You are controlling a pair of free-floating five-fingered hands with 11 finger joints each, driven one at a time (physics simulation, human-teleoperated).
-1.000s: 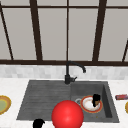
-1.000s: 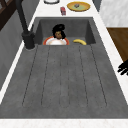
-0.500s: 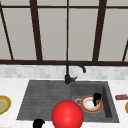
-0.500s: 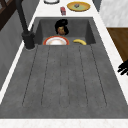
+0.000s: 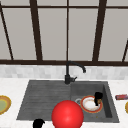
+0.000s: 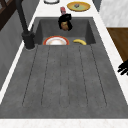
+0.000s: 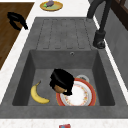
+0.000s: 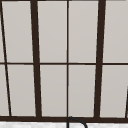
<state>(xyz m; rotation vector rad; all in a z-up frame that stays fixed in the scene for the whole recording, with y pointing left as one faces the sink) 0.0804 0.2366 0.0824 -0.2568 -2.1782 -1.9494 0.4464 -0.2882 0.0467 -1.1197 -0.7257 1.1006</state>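
Two hands show from the front: the right hand point(image 5: 98, 97) is down in the sink point(image 5: 45, 100) over one plate point(image 5: 86, 108), and the left hand point(image 5: 38, 123) hangs idle, loosely open, beside one red ball point(image 5: 67, 114). From the left side, the right hand's fingers curl round one small brown thing point(image 6: 65, 25), held clear of the plate. From the right side, one banana point(image 7: 37, 95) lies left of the plate. The upper view has window bars point(image 8: 35, 60).
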